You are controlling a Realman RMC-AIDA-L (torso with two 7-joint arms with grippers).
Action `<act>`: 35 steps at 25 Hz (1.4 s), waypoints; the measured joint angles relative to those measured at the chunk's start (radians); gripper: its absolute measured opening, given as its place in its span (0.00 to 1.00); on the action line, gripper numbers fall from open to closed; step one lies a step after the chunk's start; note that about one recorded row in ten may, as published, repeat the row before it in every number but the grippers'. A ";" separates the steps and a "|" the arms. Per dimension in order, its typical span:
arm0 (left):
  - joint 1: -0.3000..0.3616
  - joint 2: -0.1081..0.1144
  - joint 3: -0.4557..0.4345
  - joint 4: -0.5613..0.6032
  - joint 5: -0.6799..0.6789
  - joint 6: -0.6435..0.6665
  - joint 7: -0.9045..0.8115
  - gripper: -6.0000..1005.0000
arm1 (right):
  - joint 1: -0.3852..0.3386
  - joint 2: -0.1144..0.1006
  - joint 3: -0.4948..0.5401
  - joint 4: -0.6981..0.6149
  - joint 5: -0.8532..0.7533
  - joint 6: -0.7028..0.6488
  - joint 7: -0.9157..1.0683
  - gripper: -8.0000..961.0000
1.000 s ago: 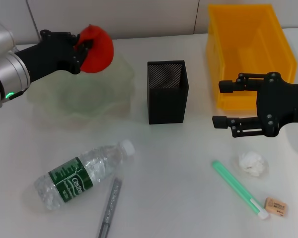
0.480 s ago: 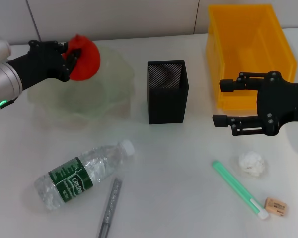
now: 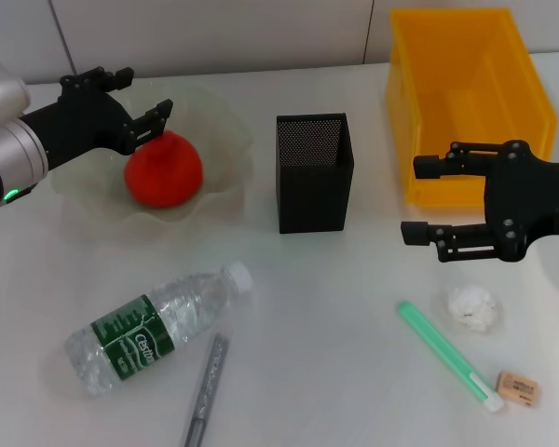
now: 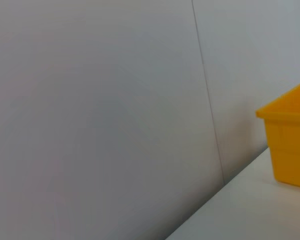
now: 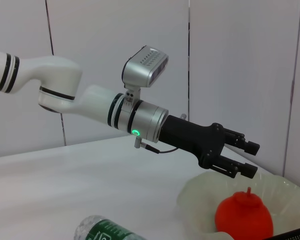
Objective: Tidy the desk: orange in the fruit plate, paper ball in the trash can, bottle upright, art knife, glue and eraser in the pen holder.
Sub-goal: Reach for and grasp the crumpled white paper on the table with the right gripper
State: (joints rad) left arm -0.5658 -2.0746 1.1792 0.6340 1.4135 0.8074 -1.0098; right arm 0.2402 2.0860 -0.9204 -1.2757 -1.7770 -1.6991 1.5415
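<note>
Near the desk's far left corner, the orange [image 3: 163,169], carried a moment ago, is now being left in the fruit plate [image 3: 225,140]; the left gripper [image 3: 140,102] is being opened, empty; the right gripper [image 3: 415,197] is being kept open above the paper ball [image 3: 472,308].

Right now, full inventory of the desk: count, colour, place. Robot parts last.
Orange: 1, red-orange, in the fruit plate.
Fruit plate: 1, translucent, far left.
Pen holder: 1, black mesh, centre.
Bin: 1, yellow, far right.
Water bottle: 1, clear with green label, lying near left.
Art knife: 1, grey, beside the bottle.
Glue stick: 1, green, near right.
Paper ball: 1, white, near right.
Eraser: 1, tan, near right corner.
Left claw: opening, above the orange.
Right claw: open, before the bin.
</note>
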 joint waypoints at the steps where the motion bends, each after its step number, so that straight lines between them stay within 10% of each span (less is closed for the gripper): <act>1: 0.000 0.000 -0.001 0.000 0.000 0.000 0.000 0.51 | 0.000 0.000 0.000 0.000 0.000 0.000 0.000 0.82; 7: 0.017 0.007 0.000 0.036 0.002 0.070 -0.039 0.75 | -0.001 -0.001 0.007 0.001 0.001 -0.001 -0.001 0.82; 21: 0.067 0.081 -0.031 0.141 0.100 0.701 -0.181 0.79 | -0.013 -0.004 0.020 -0.030 -0.044 -0.027 -0.006 0.82; 35: 0.073 0.060 -0.066 0.139 0.209 0.916 -0.257 0.78 | -0.010 -0.005 0.022 -0.137 -0.269 -0.032 0.169 0.82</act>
State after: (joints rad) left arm -0.4930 -2.0142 1.1136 0.7732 1.6223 1.7233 -1.2663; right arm 0.2302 2.0815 -0.8987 -1.4122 -2.0464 -1.7314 1.7103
